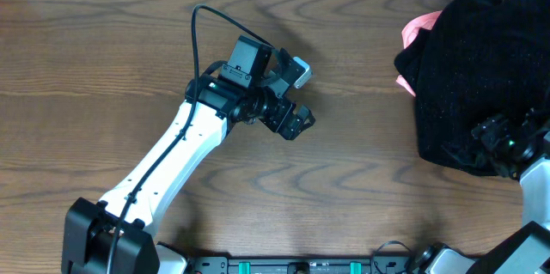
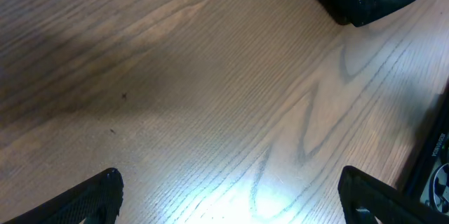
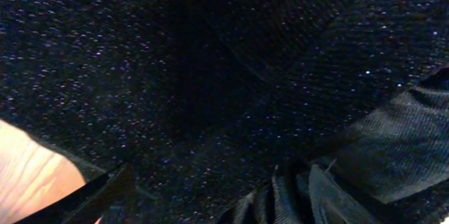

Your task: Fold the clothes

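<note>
Firstly, the clothes (image 1: 481, 59): one black fuzzy knit garment, flecked with tiny glittery specks, lay heaped at the far right of the wooden surface (image 1: 103, 51) and ran off the right edge of the overhead view. A pink cloth (image 1: 418, 27) showed at its left side, partly covered by it.

Right jaws: carried on the right arm (image 1: 537, 184), set against the heap at its near edge. In the right wrist view the knit filled almost the whole picture. The two fingers (image 3: 105, 199) stood well apart, with a ruck of the cloth between them, nearer the right-hand finger; they were not closed on it. A grey ribbed stretch (image 3: 400, 147) of fabric lay at the lower right, and a patch of bare wood showed at the lower left.

Left jaws: carried on the left arm (image 1: 172, 162), over the middle of the surface, well apart from the garment. They were spread to their widest, the fingers (image 2: 91, 199) at the two lower corners of the left wrist view, nothing between them, bare wood grain beneath. A corner of the black garment showed at the top right of that view.
</note>
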{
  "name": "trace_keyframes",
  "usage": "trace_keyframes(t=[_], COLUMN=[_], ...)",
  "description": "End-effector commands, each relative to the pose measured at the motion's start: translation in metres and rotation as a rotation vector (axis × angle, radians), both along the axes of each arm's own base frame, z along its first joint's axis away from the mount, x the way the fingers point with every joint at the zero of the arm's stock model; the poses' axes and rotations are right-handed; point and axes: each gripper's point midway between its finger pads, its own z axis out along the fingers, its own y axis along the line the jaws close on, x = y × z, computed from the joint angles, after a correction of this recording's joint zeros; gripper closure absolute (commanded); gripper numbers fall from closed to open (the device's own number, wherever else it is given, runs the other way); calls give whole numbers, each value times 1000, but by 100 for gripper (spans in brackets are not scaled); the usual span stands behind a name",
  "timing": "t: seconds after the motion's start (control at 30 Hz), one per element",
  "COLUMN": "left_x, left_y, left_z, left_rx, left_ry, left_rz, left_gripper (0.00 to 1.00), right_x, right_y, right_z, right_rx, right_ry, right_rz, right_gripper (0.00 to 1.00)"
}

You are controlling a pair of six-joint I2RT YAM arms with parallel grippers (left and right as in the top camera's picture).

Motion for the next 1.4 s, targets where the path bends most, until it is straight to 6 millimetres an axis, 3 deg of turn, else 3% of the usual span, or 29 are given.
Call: trace_keyframes(t=[0.0,0.37,0.47,0.5,0.57,0.63,0.7,0.87,1.0,1.2,1.37], left_x=[1,3,3,3,3,5,5,6,6,5,-1], left_y=[0,2,2,2,2,4,5,5,5,5,8], left_z=[0,-1,-1,-1,-2,-3,-3,-3,-3,-1,19], left_rx=[6,20,21,21,22,34,40,40,38,35,4], left_ry=[-5,-11,-11,-11,-12,-18,-21,-22,-25,-11,-33], left_rz=[2,11,11,12,13,21,25,25,26,40,59], left_gripper=[2,2,2,2,2,2,2,1,7,14,15], right_x=[-5,4,11,14,20,25,34,63,87,115,129], right_y=[-1,-10,-14,-15,-17,-18,-20,-14,9,78,129], right_z=[-10,-31,-40,-42,-45,-44,-35,17,83,198,263], right_rx=[-21,-54,-55,-54,-54,-55,-66,-65,-100,-176,-203], right_ry=[17,-22,-32,-40,-57,-78,-126,-267,-364,-540,-665], right_rz=[-1,-20,-16,-13,-7,0,13,89,185,383,462], right_gripper=[24,28,35,41,62,98,99,99,99,99,99])
